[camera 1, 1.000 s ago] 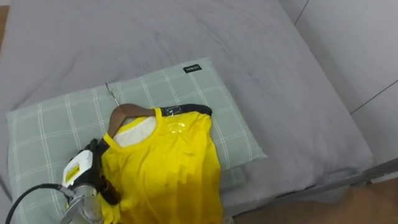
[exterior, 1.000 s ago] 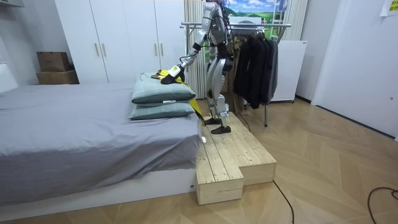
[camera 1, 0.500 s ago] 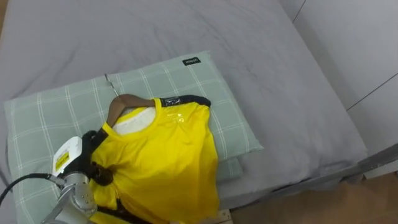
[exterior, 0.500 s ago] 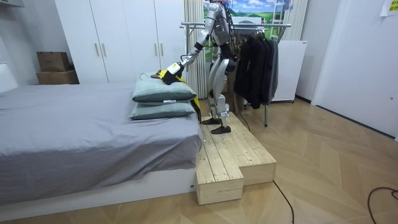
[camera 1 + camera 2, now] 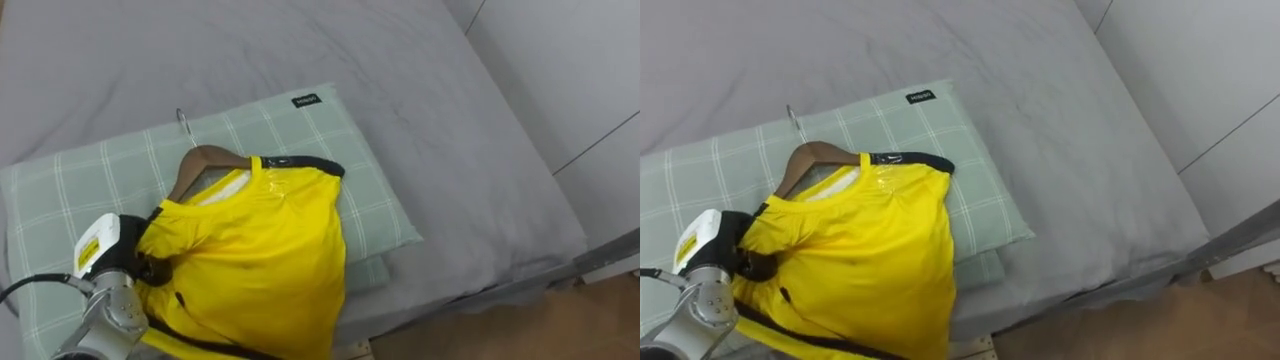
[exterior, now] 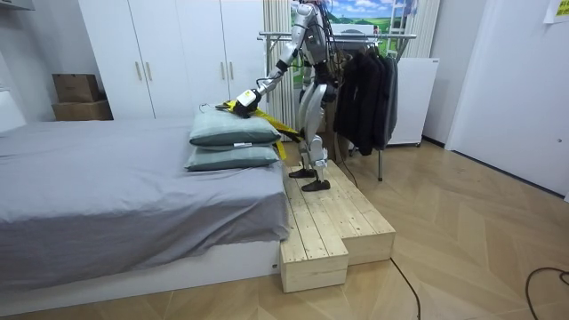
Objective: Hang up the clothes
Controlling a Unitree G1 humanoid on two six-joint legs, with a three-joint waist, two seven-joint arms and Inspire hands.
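Note:
A yellow shirt (image 5: 260,250) with dark trim is threaded on a wooden hanger (image 5: 205,160) and lies on a green checked pillow (image 5: 80,190). The hanger's metal hook (image 5: 182,120) points toward the far side of the bed. My left hand (image 5: 108,262) comes in from the lower left, fingers curled into the shirt's near shoulder, which bunches around them. In the room view the left hand (image 6: 246,96) holds the shirt (image 6: 267,120) just above the stacked pillows (image 6: 233,133), its lower part hanging off their edge. I stand on a wooden platform beside the bed.
The grey bed (image 5: 420,130) stretches beyond the pillow, its edge at the right. A clothes rack (image 6: 356,37) with dark garments stands behind me. The wooden platform (image 6: 333,222) steps down to the floor. White wardrobes (image 6: 169,53) line the far wall.
My left hand's fingers have curled shut on the shirt's shoulder. The shirt and hanger have shifted slightly and the shirt's edge has risen off the pillow.

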